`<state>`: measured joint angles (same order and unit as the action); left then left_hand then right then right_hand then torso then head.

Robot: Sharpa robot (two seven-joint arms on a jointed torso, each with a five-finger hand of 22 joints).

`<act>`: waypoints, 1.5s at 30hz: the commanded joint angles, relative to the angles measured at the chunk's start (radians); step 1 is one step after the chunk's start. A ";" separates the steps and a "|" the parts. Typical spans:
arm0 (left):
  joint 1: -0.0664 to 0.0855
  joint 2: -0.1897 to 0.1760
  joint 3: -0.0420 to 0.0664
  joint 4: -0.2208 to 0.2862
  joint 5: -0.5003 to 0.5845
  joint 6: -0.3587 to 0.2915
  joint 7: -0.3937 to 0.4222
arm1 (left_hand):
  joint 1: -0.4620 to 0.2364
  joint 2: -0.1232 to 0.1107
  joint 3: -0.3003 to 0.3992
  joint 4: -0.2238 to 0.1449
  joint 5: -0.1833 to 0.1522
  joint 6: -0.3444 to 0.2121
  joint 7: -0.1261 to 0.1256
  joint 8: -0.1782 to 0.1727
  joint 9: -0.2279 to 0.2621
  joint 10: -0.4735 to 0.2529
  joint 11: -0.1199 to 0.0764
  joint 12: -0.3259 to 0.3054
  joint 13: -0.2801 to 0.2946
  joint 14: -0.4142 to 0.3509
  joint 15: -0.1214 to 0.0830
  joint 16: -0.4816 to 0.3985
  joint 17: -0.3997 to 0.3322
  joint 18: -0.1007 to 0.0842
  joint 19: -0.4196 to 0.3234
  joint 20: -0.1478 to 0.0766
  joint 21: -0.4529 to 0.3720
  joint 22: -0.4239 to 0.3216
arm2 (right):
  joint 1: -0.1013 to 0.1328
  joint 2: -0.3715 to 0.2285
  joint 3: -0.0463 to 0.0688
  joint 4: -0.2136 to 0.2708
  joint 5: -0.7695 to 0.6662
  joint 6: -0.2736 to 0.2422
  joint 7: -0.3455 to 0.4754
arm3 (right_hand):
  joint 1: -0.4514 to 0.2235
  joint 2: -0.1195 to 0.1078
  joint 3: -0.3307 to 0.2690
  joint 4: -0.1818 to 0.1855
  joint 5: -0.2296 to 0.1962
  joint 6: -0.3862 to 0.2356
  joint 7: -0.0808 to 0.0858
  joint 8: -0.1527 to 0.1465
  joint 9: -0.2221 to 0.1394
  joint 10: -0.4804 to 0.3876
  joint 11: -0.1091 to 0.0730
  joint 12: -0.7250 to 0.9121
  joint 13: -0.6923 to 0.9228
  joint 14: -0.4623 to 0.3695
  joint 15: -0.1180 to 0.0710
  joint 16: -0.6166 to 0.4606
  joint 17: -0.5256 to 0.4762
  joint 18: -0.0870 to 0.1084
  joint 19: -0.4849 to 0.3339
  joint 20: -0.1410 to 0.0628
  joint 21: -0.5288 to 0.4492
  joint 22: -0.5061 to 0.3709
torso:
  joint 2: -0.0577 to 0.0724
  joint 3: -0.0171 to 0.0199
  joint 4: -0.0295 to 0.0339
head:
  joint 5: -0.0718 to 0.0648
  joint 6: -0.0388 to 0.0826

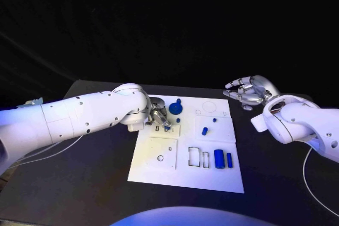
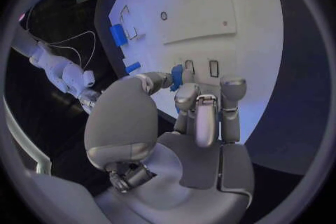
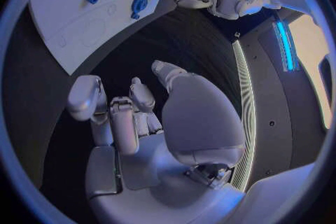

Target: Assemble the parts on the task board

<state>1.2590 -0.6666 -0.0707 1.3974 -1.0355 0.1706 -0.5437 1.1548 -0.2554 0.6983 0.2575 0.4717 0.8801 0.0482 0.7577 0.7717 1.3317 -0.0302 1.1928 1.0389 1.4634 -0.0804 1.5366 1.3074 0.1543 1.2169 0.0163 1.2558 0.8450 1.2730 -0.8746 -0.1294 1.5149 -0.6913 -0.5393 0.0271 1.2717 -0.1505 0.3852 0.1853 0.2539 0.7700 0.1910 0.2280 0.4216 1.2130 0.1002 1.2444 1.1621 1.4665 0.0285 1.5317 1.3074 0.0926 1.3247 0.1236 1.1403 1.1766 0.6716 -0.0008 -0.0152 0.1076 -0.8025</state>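
Observation:
The white task board (image 1: 187, 177) lies mid-table. My left hand (image 1: 159, 117) hovers low over its upper left part, by two small rectangular slots (image 2: 213, 68). Between thumb and a finger it pinches a small blue part (image 2: 176, 75). On the board lie a blue round disc (image 1: 175, 108), a few small blue pegs (image 1: 205, 131) and two blue cylinders (image 1: 219, 159) beside rectangular outlines. My right hand (image 1: 247, 91) hangs above the black table beyond the board's upper right corner, fingers loosely bent and apart, nothing in them; the right wrist view shows its fingers (image 3: 87, 98) bare.
The black table (image 1: 282, 187) surrounds the board, with bare room on the right and near side. A circular outline (image 1: 209, 107) marks the board's upper right area. A white cable (image 1: 49, 152) trails under my left arm.

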 commanded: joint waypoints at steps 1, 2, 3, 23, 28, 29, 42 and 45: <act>-0.002 0.003 0.000 -0.003 -0.027 0.034 -0.008 | -0.009 0.004 0.211 -0.219 0.004 0.006 -0.001 0.006 0.002 0.008 0.001 0.005 0.002 0.090 -0.007 0.005 0.194 -0.019 0.008 0.000 0.006 0.003 | -0.001 0.000 0.000 0.000 -0.010 0.006 0.004 | 0.003 0.001 0.001 0.005 0.004 0.006 -0.005 0.004 -0.001 -0.004 -0.001 -0.003 -0.001 0.077 -0.006 -0.003 0.155 0.017 -0.004 0.000 -0.004 -0.001 | 0.000 -0.0003 -0.0003 | 0.000 -0.001; -0.003 0.003 0.000 -0.004 -0.029 0.035 -0.009 | -0.010 0.004 0.210 -0.219 0.005 0.007 -0.001 0.007 0.003 0.009 0.001 0.005 0.003 0.091 -0.007 0.006 0.196 -0.019 0.009 0.000 0.006 0.004 | -0.001 0.000 0.000 0.000 -0.010 0.006 0.004 | 0.003 0.001 0.001 0.005 0.004 0.006 -0.005 0.004 -0.001 -0.004 -0.001 -0.003 -0.001 0.077 -0.006 -0.003 0.155 0.017 -0.004 0.000 -0.004 -0.001 | 0.000 -0.0002 -0.0006 | 0.000 -0.001; -0.004 0.003 0.000 -0.005 -0.032 0.038 -0.010 | -0.010 0.004 0.210 -0.219 0.005 0.007 -0.001 0.007 0.003 0.009 0.001 0.005 0.003 0.091 -0.007 0.006 0.196 -0.019 0.009 0.000 0.006 0.004 | -0.001 0.000 0.000 0.000 -0.010 0.006 0.004 | 0.003 0.001 0.001 0.005 0.004 0.006 -0.005 0.004 -0.001 -0.004 -0.001 -0.003 -0.001 0.077 -0.006 -0.003 0.155 0.017 -0.004 0.000 -0.004 -0.001 | 0.000 0.0000 -0.0009 | 0.000 -0.002; -0.018 0.008 -0.001 -0.012 -0.067 0.035 -0.015 | -0.013 0.004 0.208 -0.218 0.007 0.009 -0.003 0.010 0.005 0.007 -0.001 -0.001 -0.008 0.091 -0.008 0.007 0.198 -0.019 0.008 0.000 0.007 0.004 | -0.003 -0.001 0.000 0.001 -0.020 0.003 0.007 | -0.002 0.003 0.001 0.012 0.014 0.006 -0.005 0.007 -0.003 -0.004 -0.001 -0.003 -0.002 0.076 -0.007 -0.004 0.154 0.017 -0.004 0.000 -0.007 -0.002 | 0.001 0.0007 -0.0004 | -0.004 -0.007; -0.019 0.006 -0.001 -0.009 -0.068 0.046 -0.016 | -0.014 0.005 0.207 -0.218 0.008 0.010 -0.004 0.011 0.006 0.007 -0.001 -0.003 -0.011 0.091 -0.009 0.007 0.198 -0.019 0.008 0.000 0.006 0.003 | -0.004 -0.001 0.000 0.001 -0.026 0.002 0.008 | -0.002 0.003 0.001 0.012 0.014 0.006 -0.005 0.007 -0.003 -0.004 -0.001 -0.003 -0.002 0.076 -0.007 -0.004 0.154 0.017 -0.004 0.000 -0.007 -0.002 | -0.001 0.0005 -0.0003 | -0.004 -0.009; -0.019 0.006 -0.001 -0.008 -0.068 0.050 -0.017 | -0.014 0.005 0.207 -0.218 0.008 0.010 -0.004 0.011 0.006 0.007 -0.001 -0.003 -0.011 0.091 -0.009 0.007 0.198 -0.019 0.008 0.000 0.006 0.003 | -0.004 -0.002 0.000 0.001 -0.027 0.002 0.008 | -0.002 0.003 0.001 0.012 0.014 0.006 -0.005 0.007 -0.003 -0.004 -0.001 -0.003 -0.002 0.076 -0.007 -0.004 0.154 0.017 -0.004 0.000 -0.007 -0.002 | -0.001 0.0005 -0.0001 | -0.004 -0.009; -0.020 0.007 -0.001 -0.003 -0.067 0.072 -0.017 | -0.015 0.006 0.207 -0.218 0.010 0.011 -0.005 0.013 0.007 0.010 -0.003 -0.001 -0.008 0.093 -0.010 0.010 0.205 -0.020 0.010 0.000 0.008 0.008 | -0.006 -0.002 0.000 0.002 -0.028 0.003 0.009 | -0.004 0.003 0.000 0.015 0.019 0.007 -0.005 0.008 -0.003 -0.004 -0.001 -0.003 -0.002 0.076 -0.007 -0.005 0.153 0.017 -0.004 0.000 -0.007 -0.002 | 0.000 0.0008 -0.0014 | -0.002 -0.012; -0.020 0.007 -0.001 -0.003 -0.067 0.056 -0.015 | -0.017 0.006 0.206 -0.218 0.011 0.012 -0.006 0.014 0.008 0.011 -0.003 -0.001 -0.008 0.093 -0.010 0.009 0.204 -0.020 0.010 0.000 0.008 0.008 | -0.006 -0.002 0.000 0.002 -0.028 0.001 0.010 | -0.005 0.004 0.000 0.015 0.021 0.007 -0.005 0.009 -0.003 -0.003 -0.002 -0.002 -0.001 0.076 -0.007 -0.004 0.154 0.018 -0.004 0.000 -0.008 -0.003 | 0.000 0.0007 -0.0009 | -0.002 -0.013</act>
<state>1.2443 -0.6615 -0.0679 1.3927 -1.0978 0.2099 -0.5538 1.1379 -0.2562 0.6956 0.2548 0.4761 0.8888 0.0464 0.7672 0.7787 1.3354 -0.0340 1.1927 1.0303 1.4669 -0.0838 1.5405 1.3081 0.1543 1.2204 0.0200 1.2596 0.8519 1.2677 -0.8765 -0.1295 1.5160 -0.7072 -0.5405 0.0290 1.2717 -0.1505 0.3850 0.1962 0.2712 0.7733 0.1877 0.2319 0.4196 1.2130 0.1002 1.2444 1.1613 1.4665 0.0285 1.5317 1.3073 0.0926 1.3248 0.1236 1.1364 1.1752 0.6714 -0.0001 -0.0160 0.1056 -0.8144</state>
